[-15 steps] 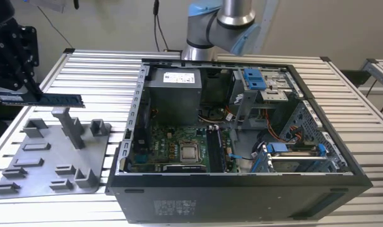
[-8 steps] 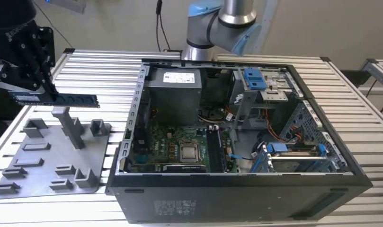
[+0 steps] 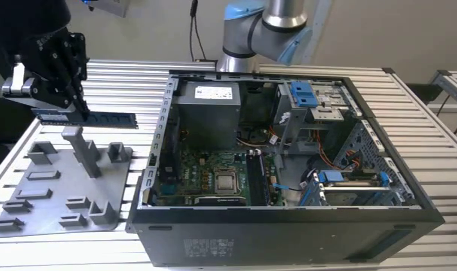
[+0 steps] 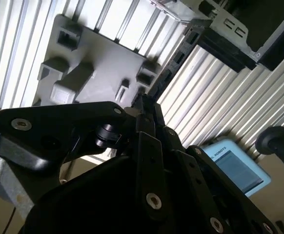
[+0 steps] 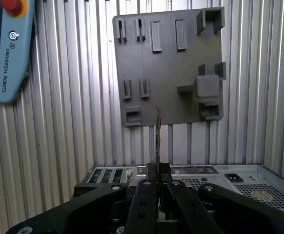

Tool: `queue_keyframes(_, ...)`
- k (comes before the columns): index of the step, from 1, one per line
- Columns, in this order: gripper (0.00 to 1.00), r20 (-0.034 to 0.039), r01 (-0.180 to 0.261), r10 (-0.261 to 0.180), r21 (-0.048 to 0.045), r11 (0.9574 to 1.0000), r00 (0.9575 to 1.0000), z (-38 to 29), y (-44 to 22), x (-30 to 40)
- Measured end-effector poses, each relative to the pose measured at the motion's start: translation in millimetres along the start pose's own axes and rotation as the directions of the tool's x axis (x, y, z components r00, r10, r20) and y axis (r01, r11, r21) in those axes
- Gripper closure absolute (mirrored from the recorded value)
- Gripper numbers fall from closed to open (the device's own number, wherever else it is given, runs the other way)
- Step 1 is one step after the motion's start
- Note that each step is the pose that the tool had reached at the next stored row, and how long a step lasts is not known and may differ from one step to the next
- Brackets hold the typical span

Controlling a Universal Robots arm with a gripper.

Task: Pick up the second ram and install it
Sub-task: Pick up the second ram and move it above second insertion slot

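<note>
The second ram (image 3: 100, 119) is a thin dark strip hanging level above the grey fixture plate (image 3: 55, 192), on the exterior view's left. My black gripper (image 3: 76, 110) is shut on it near the middle. The first wrist view shows the ram (image 5: 157, 134) edge-on, sticking out from between the fingers (image 5: 151, 171) toward the plate (image 5: 166, 63). In the second wrist view the strip (image 4: 173, 63) runs away from my gripper (image 4: 144, 105) toward the computer case. The open case (image 3: 379, 217) lies on the exterior view's right, with the green board (image 3: 205, 172) and its long black slots (image 3: 256, 180) inside.
The grey plate carries several upright posts and holders (image 3: 83, 149). A blue teach pendant (image 5: 5, 48) lies on the ribbed metal table (image 3: 431, 130). Inside the case are a power supply (image 3: 205, 107), blue drive brackets (image 3: 304, 93) and loose cables (image 3: 341, 164).
</note>
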State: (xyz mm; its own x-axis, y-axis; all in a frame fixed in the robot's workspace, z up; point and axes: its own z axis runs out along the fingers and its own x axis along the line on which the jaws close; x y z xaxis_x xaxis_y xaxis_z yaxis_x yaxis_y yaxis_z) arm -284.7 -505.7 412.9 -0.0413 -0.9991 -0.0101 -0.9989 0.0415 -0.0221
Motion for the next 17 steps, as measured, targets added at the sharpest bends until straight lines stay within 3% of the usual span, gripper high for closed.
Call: queue_keyframes(17,0.86,0.0000,0.000,0.000,-0.0019,1.0000,1.0000,1.4,-61.5,-2.6)
